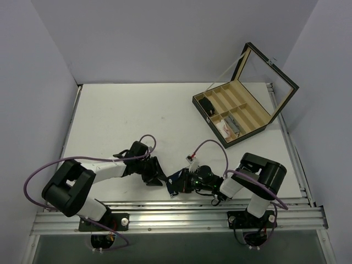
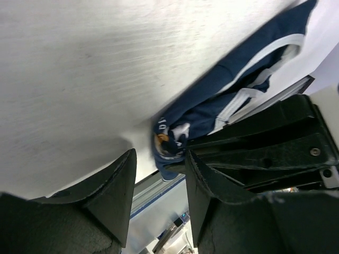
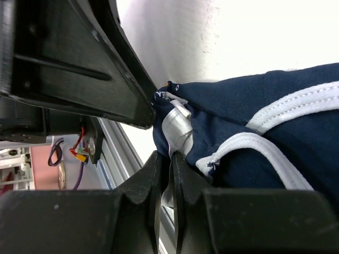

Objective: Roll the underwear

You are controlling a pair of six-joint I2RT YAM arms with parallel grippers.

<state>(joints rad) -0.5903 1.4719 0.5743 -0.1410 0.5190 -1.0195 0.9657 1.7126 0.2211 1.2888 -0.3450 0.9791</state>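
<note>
At the near edge of the surface [image 1: 132, 115], the underwear [image 2: 233, 90] is stretching lengthwise away from the left hand [image 2: 159, 174], which is gaping narrowly at its end; there the right hand [image 3: 167, 159] is pinching it.

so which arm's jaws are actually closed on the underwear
The right gripper: its jaws are pinched almost shut on an edge of the navy underwear. The left gripper has its jaws apart, with the fabric just off their tips.

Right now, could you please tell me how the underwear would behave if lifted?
Probably floppy: the underwear creases and bunches in soft folds. Likely light, being thin cloth. Lifted by the right gripper, which pinches only a corner, it would probably sag and unfold.
</note>
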